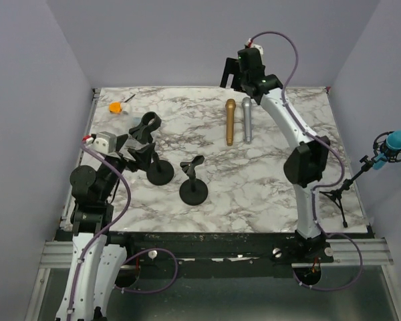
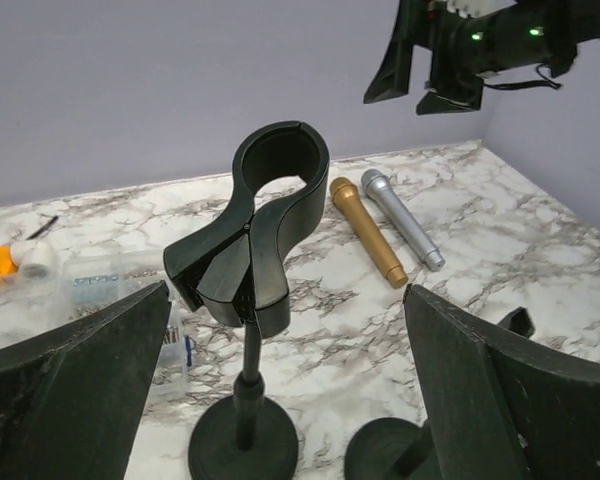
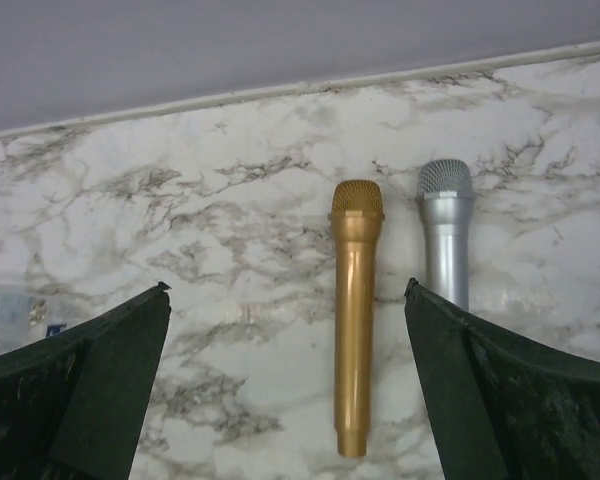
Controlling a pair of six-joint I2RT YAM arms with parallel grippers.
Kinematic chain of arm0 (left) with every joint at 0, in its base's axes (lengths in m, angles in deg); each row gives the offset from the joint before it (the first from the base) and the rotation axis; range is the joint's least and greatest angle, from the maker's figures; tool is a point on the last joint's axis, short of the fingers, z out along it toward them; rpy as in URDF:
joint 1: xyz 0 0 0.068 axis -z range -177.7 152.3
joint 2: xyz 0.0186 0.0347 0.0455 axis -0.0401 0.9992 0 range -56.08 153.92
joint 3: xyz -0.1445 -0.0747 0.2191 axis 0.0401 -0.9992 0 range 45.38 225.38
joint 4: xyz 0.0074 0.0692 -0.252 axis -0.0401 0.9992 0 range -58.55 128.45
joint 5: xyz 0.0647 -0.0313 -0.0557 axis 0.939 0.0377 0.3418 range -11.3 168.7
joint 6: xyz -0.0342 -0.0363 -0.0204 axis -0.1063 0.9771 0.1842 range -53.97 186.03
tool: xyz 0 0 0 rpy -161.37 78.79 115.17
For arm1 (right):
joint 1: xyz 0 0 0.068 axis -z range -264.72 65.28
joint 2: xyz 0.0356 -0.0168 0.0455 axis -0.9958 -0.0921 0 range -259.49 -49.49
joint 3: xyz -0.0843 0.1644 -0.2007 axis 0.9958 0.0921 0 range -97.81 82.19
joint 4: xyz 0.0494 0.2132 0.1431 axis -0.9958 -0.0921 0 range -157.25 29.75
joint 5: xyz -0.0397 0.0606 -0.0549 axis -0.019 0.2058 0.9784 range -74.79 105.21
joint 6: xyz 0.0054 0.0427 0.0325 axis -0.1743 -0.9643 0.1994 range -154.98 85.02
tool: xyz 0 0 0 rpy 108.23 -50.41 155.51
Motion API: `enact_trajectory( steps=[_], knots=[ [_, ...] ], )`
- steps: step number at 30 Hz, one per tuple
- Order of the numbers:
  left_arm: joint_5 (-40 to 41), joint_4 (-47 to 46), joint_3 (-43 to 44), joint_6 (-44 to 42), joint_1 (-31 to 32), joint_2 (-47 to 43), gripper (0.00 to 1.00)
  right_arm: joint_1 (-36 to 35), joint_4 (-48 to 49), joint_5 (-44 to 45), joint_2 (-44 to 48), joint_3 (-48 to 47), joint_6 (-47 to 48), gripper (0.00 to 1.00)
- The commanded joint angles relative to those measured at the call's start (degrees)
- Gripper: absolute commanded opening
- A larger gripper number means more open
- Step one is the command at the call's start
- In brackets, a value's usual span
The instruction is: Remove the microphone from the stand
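On my left wrist feed the left gripper (image 1: 146,137) is spread wide, its two dark fingers (image 2: 75,390) framing the view with nothing between the pads. Just ahead of them I see a black stand (image 2: 250,255) upright on its round base, and its clip is empty. A second stand (image 1: 194,184) sits just to the right of it on the marble table (image 1: 267,180), nearer the front edge, and its clip is also bare. The gold microphone (image 3: 353,320) and the silver microphone (image 3: 446,235) lie flat on the table side by side, nearly parallel, heads toward the back wall, well apart from both stands. The right gripper (image 3: 287,292) hangs high over the far edge, looking down on those two microphones, its fingers (image 3: 500,390) splayed open and holding nothing. In the overhead view an orange object (image 1: 115,106) rests near the far left corner. A blue microphone (image 1: 394,144) stands on a small tripod off the table's right side.
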Motion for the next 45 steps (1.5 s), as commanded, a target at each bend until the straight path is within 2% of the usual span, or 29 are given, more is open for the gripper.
enact_trajectory(
  steps=[1,3,6,10,15,19,24,28,30,35,45],
  knots=[
    [7.7,13.8,6.9,12.3,0.2,-2.5,0.99,-1.0,-0.5,-5.8,16.0,18.0,-1.7,1.00],
    [11.6,22.0,11.0,18.0,0.1,-1.7,0.99,-1.7,5.5,-8.9,25.8,32.4,-2.7,1.00],
    [10.8,29.9,16.6,23.1,-0.1,0.5,0.99,-2.1,13.1,-14.2,40.4,50.8,-4.6,1.00],
    [5.5,34.3,20.4,30.9,-0.6,4.1,0.99,-2.4,13.4,-17.7,52.3,63.2,-5.1,1.00],
    [-0.7,28.9,18.1,44.3,-1.4,6.1,0.99,-2.4,12.7,-23.7,62.1,72.9,-6.4,1.00],
    [1.8,19.3,12.4,53.4,-1.8,3.8,0.99,-2.4,13.2,-25.8,68.1,76.9,-8.0,1.00],
    [5.6,10.6,6.4,63.5,-2.1,2.6,0.99,-2.4,11.6,-26.1,71.5,77.6,-8.0,1.00],
    [10.0,1.0,2.0,67.5,-2.3,1.1,0.99,-2.4,11.1,-26.2,73.5,77.8,-8.1,1.00],
    [12.0,1.4,2.2,67.8,-2.4,1.3,0.99,-2.3,10.7,-25.4,74.2,78.0,-8.2,1.00],
    [13.7,9.9,5.1,69.8,-2.6,4.8,0.99,-2.4,10.0,-24.7,75.4,78.3,-8.2,1.00],
    [10.6,4.3,4.1,70.2,-2.6,10.3,0.94,-2.4,9.5,-23.1,76.1,77.8,-8.0,1.00]
  ],
)
